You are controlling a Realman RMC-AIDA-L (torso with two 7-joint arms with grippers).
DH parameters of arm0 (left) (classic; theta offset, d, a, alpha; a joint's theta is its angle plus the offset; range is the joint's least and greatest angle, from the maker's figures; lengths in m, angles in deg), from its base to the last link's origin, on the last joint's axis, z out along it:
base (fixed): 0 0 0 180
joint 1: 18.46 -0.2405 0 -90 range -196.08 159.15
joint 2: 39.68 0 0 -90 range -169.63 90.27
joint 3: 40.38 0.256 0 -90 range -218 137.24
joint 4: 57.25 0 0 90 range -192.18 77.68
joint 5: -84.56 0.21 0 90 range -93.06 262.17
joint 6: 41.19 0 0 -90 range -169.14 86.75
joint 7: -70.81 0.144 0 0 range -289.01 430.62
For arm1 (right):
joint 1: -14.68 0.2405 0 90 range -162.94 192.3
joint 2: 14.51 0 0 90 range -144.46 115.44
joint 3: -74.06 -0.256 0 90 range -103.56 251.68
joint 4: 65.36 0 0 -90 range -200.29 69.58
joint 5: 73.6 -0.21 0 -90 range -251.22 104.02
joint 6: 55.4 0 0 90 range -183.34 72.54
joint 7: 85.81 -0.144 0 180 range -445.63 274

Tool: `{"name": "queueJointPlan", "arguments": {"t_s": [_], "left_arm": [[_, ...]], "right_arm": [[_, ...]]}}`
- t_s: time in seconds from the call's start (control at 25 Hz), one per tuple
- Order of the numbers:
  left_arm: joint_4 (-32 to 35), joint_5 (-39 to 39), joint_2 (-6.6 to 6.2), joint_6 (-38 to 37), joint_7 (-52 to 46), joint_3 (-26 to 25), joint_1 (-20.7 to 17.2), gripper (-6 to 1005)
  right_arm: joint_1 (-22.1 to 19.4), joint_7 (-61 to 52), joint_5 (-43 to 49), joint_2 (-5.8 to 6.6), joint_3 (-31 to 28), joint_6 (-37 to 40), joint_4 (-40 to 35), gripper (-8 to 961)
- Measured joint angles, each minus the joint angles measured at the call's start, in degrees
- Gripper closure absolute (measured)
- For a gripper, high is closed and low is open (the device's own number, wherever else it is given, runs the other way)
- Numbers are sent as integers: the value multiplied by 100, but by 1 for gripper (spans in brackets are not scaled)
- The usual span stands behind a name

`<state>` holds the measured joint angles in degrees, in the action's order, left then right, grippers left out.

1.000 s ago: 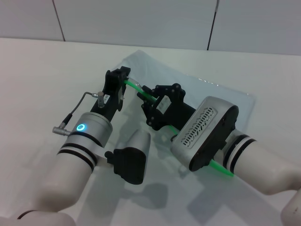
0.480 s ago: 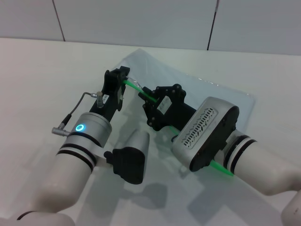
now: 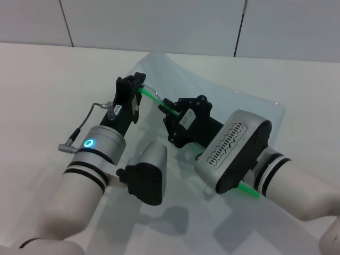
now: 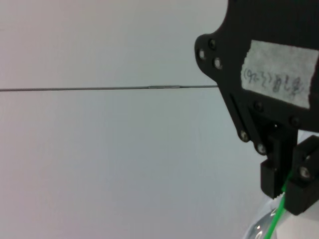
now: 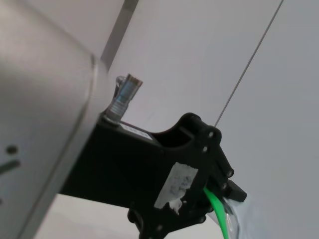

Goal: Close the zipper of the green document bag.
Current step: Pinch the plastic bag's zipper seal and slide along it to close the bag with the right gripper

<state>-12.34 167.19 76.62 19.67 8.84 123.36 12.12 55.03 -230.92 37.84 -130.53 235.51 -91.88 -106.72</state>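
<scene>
The green document bag (image 3: 234,106) lies on the table (image 3: 42,85), stretching from far centre to near right; its zipper (image 3: 159,101) runs along the left edge; the left gripper (image 3: 139,87) grips the zipper's far end; the right gripper (image 3: 172,114) sits just right and nearer on it.

The green document bag (image 3: 234,106), translucent and pale, lies mid-frame, its upper-left corner lifted; its bright green zipper (image 3: 155,99) runs diagonally towards lower right between my grippers.
</scene>
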Motion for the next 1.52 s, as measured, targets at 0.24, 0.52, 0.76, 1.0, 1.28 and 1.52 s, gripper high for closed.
{"name": "queueJointPlan", "arguments": {"t_s": [0.24,0.52,0.76,1.0,1.28,1.52], "left_arm": [[0,6,-3,9,-74,-9,0,947],[9,7,-5,141,-208,-12,0,947],[9,4,-11,163,-237,-19,0,947],[9,4,-12,163,-237,-36,-21,947],[9,6,-12,163,-250,-45,-34,946],[9,7,-12,163,-252,-45,-35,946]], "right_arm": [[-16,0,0,0,0,0,28,878],[-73,-17,-2,0,-1,0,90,879],[-91,-39,-31,1,-1,1,158,879],[-135,-45,-43,1,-19,1,202,879],[-152,-57,-54,0,-37,3,265,878],[-167,-67,-59,0,-41,17,324,878]]}}
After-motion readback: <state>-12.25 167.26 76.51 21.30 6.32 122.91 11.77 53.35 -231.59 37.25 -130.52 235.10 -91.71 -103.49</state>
